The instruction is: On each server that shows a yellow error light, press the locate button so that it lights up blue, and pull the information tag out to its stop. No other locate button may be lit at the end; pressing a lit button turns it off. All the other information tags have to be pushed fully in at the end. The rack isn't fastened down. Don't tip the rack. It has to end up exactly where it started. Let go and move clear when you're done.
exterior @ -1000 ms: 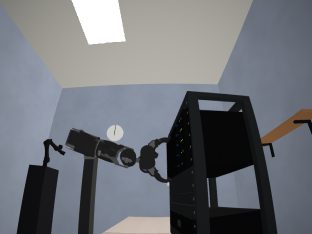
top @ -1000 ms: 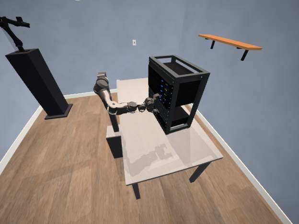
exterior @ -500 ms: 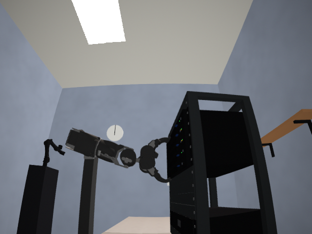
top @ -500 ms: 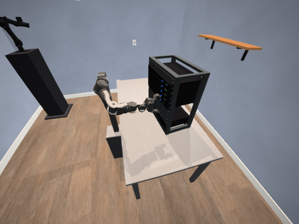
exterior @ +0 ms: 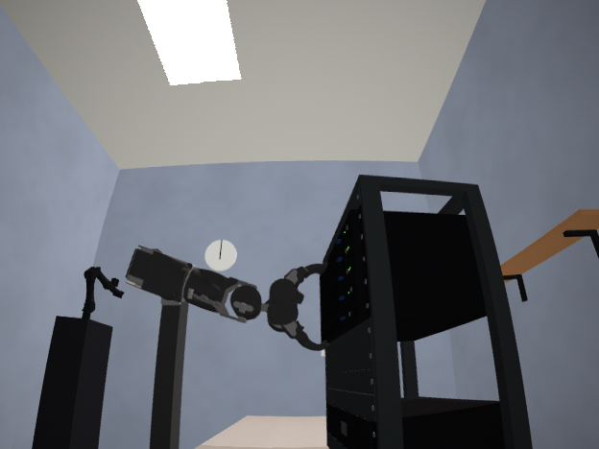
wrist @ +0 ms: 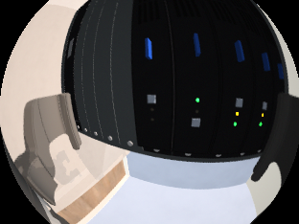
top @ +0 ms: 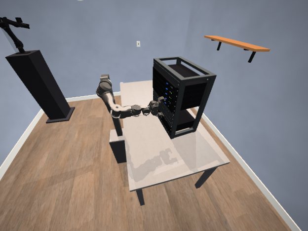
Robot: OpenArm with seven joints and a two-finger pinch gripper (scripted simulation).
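The jaws [top: 163, 107] [exterior: 324, 305] stand spread wide with nothing between them, tips close to the server fronts; I can't tell whether they touch. One finger sits above the other, probably so the wrist camera can look straight between them. Between and just beyond lie the blue information tags, the lowest tag [top: 165, 102] [exterior: 342, 318] [wrist: 149, 49] nearest the lower finger. Towards the upper finger, two servers show yellow lights, the lower light [wrist: 237, 114] beside an unlit locate button [wrist: 239, 102]. The server rack [top: 178, 104] [exterior: 382, 290] [wrist: 126, 72] stands upright on the counter [top: 141, 139] [exterior: 271, 430] [wrist: 34, 62]; being loose, it calls for gentle, square presses.
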